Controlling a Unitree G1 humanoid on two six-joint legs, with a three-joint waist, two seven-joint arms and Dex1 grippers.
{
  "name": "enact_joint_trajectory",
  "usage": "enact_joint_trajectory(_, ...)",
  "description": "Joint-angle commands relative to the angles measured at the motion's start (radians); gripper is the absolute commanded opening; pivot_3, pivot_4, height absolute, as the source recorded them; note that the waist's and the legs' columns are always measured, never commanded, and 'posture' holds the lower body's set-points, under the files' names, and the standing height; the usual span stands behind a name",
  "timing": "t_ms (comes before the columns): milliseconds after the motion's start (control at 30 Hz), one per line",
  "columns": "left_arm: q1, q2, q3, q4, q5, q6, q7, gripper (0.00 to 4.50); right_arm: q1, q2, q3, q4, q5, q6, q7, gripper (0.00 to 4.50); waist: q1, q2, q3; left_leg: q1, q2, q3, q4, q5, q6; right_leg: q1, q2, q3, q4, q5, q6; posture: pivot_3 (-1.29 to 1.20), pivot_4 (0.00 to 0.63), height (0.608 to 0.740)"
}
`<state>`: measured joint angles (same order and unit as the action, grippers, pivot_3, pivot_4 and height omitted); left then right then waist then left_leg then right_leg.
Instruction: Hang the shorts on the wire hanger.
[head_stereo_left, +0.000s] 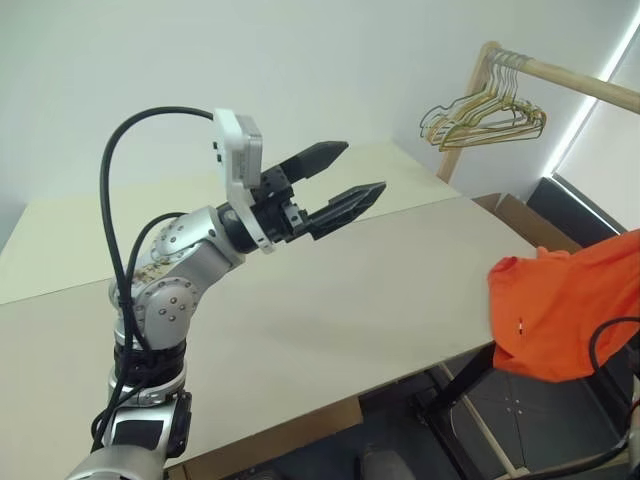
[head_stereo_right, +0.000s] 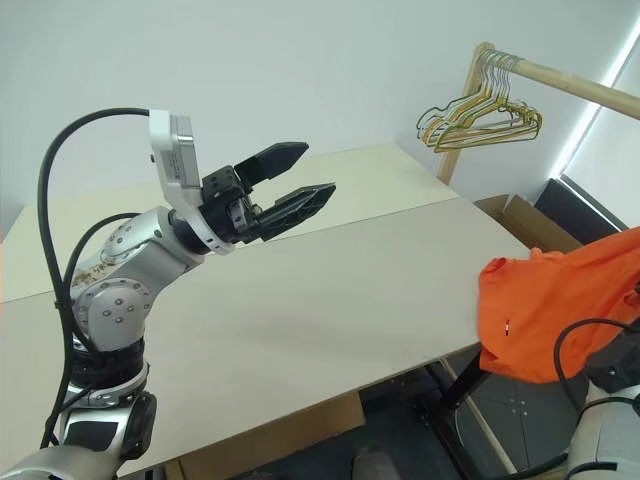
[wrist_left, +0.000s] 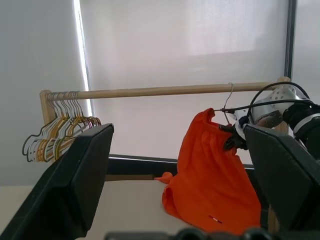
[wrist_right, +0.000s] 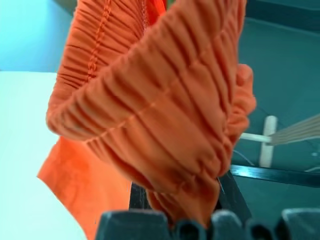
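A pale beige table (head_stereo_left: 330, 300) fills the middle of a plain white-walled room, and behind its far right corner a wooden rail (wrist_left: 165, 91) carries a bunch of gold and green wire hangers (head_stereo_left: 485, 115) at one end. The left gripper (head_stereo_left: 340, 180) hovers over the table with its two black fingers spread wide apart and nothing between them. Off the right edge of the table hang the shorts (head_stereo_left: 560, 310), bright orange, drooping in loose folds with a small white tag showing low on the cloth. The left wrist view shows them already draped from the wire hanger (wrist_left: 227, 102), whose thin hook rises to the rail, while the right gripper (wrist_left: 234, 140) is pinched shut on the gathered fabric just under the hanger's shoulder. The right wrist view looks straight into the ruched elastic waistband, bunched tightly at the fingers. The shorts look light and thoroughly limp: they will sag, fold and slide wherever they are unsupported, and the smooth wire offers little friction, so they could slip off one shoulder if pulled sideways. The waistband is the sensible place to take hold, being the thickest, most gathered part, and spreading it along the wire would likely seat the garment evenly. The hanger itself seems thin and springy, apt to swing on its hook.
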<state>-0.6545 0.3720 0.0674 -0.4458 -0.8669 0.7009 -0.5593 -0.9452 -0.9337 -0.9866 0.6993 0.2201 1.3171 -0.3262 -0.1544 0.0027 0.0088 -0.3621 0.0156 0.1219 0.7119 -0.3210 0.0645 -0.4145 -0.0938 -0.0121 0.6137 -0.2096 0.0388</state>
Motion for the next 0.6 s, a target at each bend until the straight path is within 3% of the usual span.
enact_joint_trajectory(33,-0.009,0.011,0.012,-0.025,-0.012,-0.007,0.001,4.5,0.011,-0.004,0.038,-0.037,0.006,-0.026,0.025,0.82,0.0,0.0,0.0,0.0,0.0,0.0,0.0,0.0,0.0,0.001,0.0,0.0,-0.001,0.0,0.0,-0.18,0.0,0.74)
enact_joint_trajectory(367,-0.01,0.023,0.009,-0.021,-0.01,-0.009,-0.005,4.5,0.054,0.025,0.08,-0.132,-0.014,-0.06,0.027,4.33,0.003,0.001,0.001,0.009,0.0,0.0,-0.001,-0.002,0.004,0.011,0.0,0.002,-0.003,0.0,0.002,-0.17,0.0,0.74)
enact_joint_trajectory(600,0.0,0.027,0.011,-0.031,-0.012,-0.008,0.004,4.5,0.129,0.075,0.22,-0.333,-0.142,-0.287,-0.092,4.46,0.003,0.004,0.002,0.009,-0.001,0.0,-0.001,-0.001,0.001,0.01,-0.001,0.002,-0.003,-0.001,0.003,-0.16,0.0,0.74)
